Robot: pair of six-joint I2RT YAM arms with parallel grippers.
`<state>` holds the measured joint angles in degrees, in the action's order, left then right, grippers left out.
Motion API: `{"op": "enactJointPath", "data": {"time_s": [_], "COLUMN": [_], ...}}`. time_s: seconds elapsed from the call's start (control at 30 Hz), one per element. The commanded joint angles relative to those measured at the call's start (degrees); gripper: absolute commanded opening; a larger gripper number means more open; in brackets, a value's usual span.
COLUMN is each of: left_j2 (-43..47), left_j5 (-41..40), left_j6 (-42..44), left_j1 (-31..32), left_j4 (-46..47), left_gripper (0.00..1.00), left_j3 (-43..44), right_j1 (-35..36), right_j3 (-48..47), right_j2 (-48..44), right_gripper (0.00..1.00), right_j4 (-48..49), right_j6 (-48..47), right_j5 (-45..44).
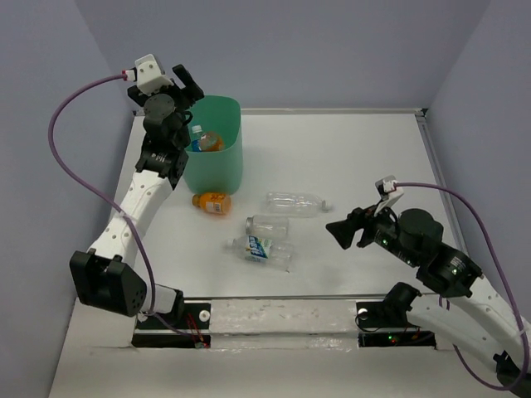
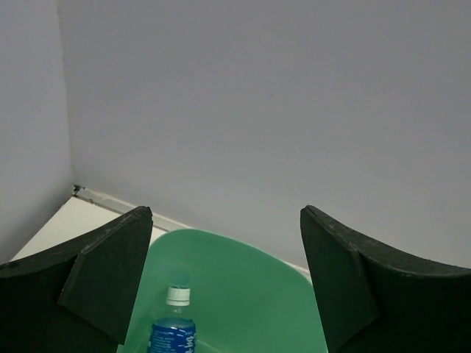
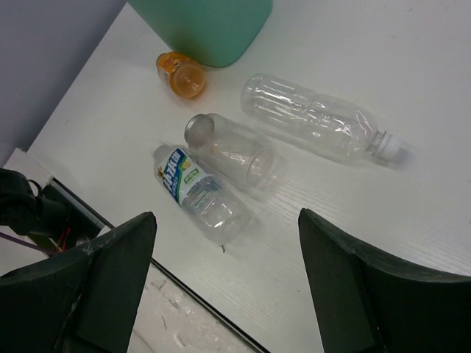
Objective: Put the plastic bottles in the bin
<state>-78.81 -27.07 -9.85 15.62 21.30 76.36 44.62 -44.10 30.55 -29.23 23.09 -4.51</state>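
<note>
The mint-green bin (image 1: pixel 217 162) stands at the back left. Inside it a blue-labelled bottle (image 1: pixel 200 140) stands with its white cap up, beside something orange (image 1: pixel 215 141). My left gripper (image 1: pixel 184 84) hangs open over the bin's left rim, holding nothing. In the left wrist view the bin's wall (image 2: pixel 246 290) and that bottle (image 2: pixel 173 332) lie below the gripper (image 2: pixel 227 283). On the table lie an orange bottle (image 1: pixel 212 202), a long clear bottle (image 1: pixel 296 203), a short clear one (image 1: pixel 267 225) and a blue-white labelled one (image 1: pixel 261 249). My right gripper (image 1: pixel 342 233) stands open to their right, apart from them.
The right wrist view shows the labelled bottle (image 3: pixel 200 193), short clear bottle (image 3: pixel 229 151), long clear bottle (image 3: pixel 316 125), orange bottle (image 3: pixel 182 73) and bin (image 3: pixel 206 26) ahead of the right gripper (image 3: pixel 228 283). A mounting rail (image 1: pixel 282 317) runs along the near edge. Walls enclose the table.
</note>
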Motion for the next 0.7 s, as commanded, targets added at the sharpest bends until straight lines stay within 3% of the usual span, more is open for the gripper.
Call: {"op": "enactJointPath", "data": {"time_s": [0.0,0.17,0.2,0.23,0.33,0.5,0.67], "left_j2": [5.2,11.6,12.6,15.0,21.2,32.5,40.2], "left_j5": [0.6,3.5,4.3,5.4,10.2,12.5,7.5], "left_j6": [-3.3,-9.6,-10.9,-13.5,-17.5,-21.2,-24.2], "left_j1": [1.8,3.8,4.0,4.1,4.3,4.3,4.2], "left_j4": [-0.1,-8.7,-10.6,-12.4,-17.9,-29.4,-43.1], "left_gripper": [0.92,0.92,0.92,0.92,0.91,0.91,0.89], "left_j3": [1.6,-0.2,-0.6,-2.1,-7.7,-14.9,-18.6], "right_j1": [0.0,0.0,0.0,0.0,0.0,0.0,-0.6], "right_j3": [-0.5,-1.5,-1.7,-1.9,-3.4,-9.2,-13.8], "right_j2": [2.7,7.3,8.1,9.9,12.8,23.1,30.7], "right_gripper": [0.82,0.67,0.58,0.43,0.33,0.34,0.5], "right_j4": [3.3,3.9,4.0,4.4,4.4,3.7,3.5], "right_j6": [-2.1,-3.6,-4.0,-4.4,-5.9,-10.2,-13.0], "right_j5": [-0.1,-0.8,-0.8,-0.6,-1.0,-2.7,-1.6]}}
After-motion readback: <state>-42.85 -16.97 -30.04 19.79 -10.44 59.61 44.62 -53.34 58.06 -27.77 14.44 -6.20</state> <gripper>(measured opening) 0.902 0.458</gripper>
